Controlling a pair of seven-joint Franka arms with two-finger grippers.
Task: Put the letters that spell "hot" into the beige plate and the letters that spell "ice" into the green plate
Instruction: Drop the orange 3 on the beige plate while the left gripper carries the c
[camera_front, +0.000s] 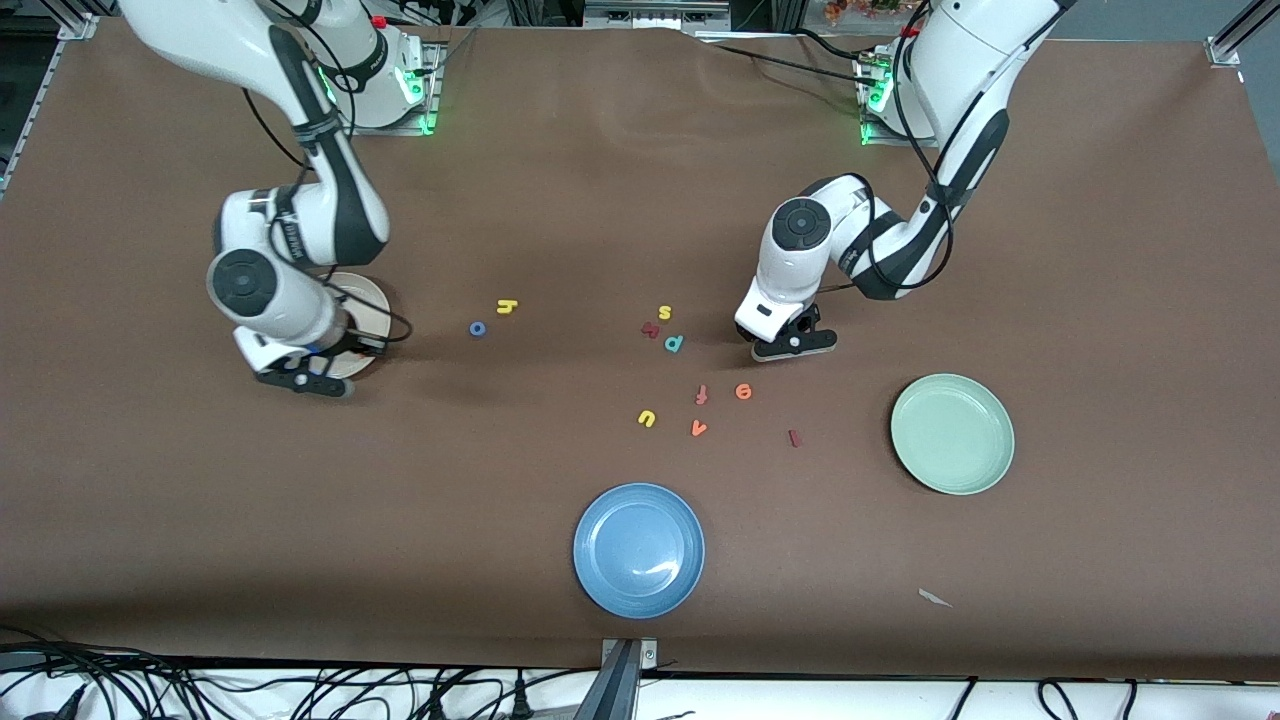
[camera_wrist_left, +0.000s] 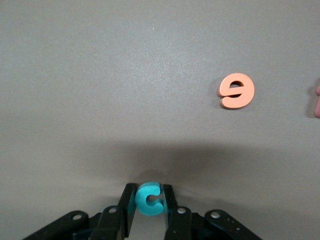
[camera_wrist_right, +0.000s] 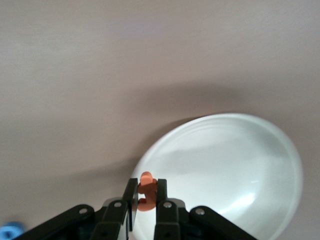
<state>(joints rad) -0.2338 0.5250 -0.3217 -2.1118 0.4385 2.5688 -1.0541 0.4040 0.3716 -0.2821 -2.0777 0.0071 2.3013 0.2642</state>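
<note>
The left gripper is low at the table, its fingers closing around the teal c — the orange e lies near. The right gripper pinches the orange t over the beige plate; the green plate sits toward the left arm's end.

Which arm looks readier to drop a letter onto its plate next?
The right arm. Its claw pinches the orange t right over the beige plate's rim. The left claw is only closing around the teal c, away from the green plate.
</note>
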